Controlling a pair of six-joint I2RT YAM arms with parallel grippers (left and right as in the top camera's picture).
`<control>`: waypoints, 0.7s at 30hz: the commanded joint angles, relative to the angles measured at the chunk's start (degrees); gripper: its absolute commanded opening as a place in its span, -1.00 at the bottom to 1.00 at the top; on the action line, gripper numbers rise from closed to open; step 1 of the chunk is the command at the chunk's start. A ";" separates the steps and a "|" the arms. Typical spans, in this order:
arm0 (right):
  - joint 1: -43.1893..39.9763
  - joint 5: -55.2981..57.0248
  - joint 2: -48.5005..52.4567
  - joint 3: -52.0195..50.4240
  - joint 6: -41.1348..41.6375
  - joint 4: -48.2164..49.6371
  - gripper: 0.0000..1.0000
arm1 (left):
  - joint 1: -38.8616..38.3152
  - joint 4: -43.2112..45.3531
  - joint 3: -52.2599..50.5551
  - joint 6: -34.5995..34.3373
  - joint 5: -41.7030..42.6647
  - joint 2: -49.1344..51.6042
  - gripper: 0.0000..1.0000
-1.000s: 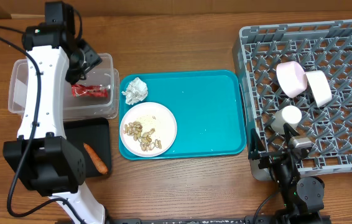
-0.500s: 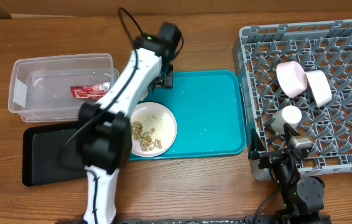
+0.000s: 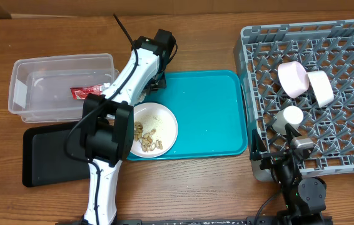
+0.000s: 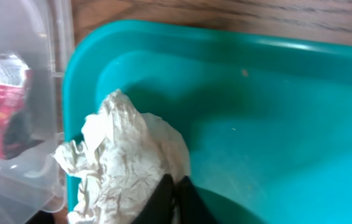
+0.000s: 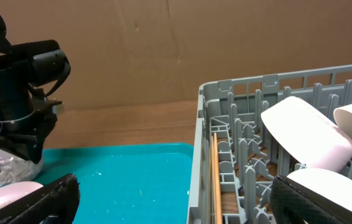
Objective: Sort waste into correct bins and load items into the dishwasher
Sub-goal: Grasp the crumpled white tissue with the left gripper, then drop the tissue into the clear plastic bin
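My left gripper point(image 4: 175, 186) is shut, its black fingertips pinching the lower right edge of the crumpled white paper ball point(image 4: 126, 155) in the teal tray's point(image 3: 208, 112) far left corner. From overhead the arm covers that ball. Beside it, a red wrapper point(image 3: 89, 92) lies in the clear tub point(image 3: 61, 87). Peanut shells point(image 3: 146, 137) sit on the white plate point(image 3: 161, 119). The grey dish rack point(image 3: 346, 144) holds a pink bowl point(image 3: 293, 79), a white bowl point(image 3: 319, 87), a cup point(image 3: 289, 117) and chopsticks point(image 5: 214, 180). My right gripper point(image 5: 182, 202) stands open at the rack's near left corner, holding nothing.
A black tray point(image 3: 52, 156) lies in front of the clear tub, partly under the left arm. The teal tray's raised rim runs close to the tub's wall point(image 4: 55, 93). Brown cardboard backs the table.
The left arm swung from the clear tub over to the teal tray's far left corner. Its jaws, open half a second ago, have closed on the paper ball. The right arm has not moved.
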 commanded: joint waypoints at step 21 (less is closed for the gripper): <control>-0.20 -0.33 -0.66 -0.59 -0.20 0.35 1.00 | 14.78 -12.79 12.24 0.72 5.22 -16.11 -0.79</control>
